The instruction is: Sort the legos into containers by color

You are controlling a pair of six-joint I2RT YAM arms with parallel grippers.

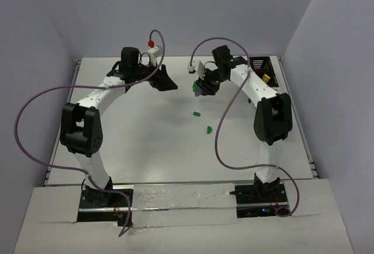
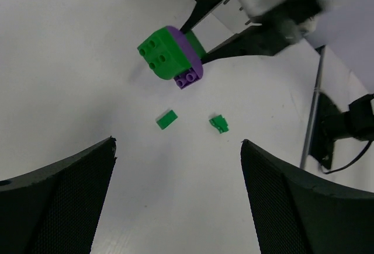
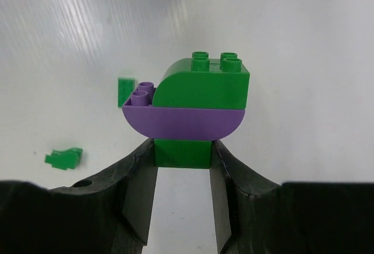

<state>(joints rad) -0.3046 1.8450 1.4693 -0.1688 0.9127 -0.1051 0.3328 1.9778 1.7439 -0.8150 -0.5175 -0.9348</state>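
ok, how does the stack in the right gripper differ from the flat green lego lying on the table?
The green-and-purple stack is clamped by its bottom block in the right gripper; the flat green lego lies loose on the table. The stack joins several pieces in two colors; the flat lego is one all-green piece. The stack is much bulkier; the flat lego is thin and small. Both include green plastic.

Green-and-purple lego stack (image 3: 190, 105), white table (image 1: 146, 143)
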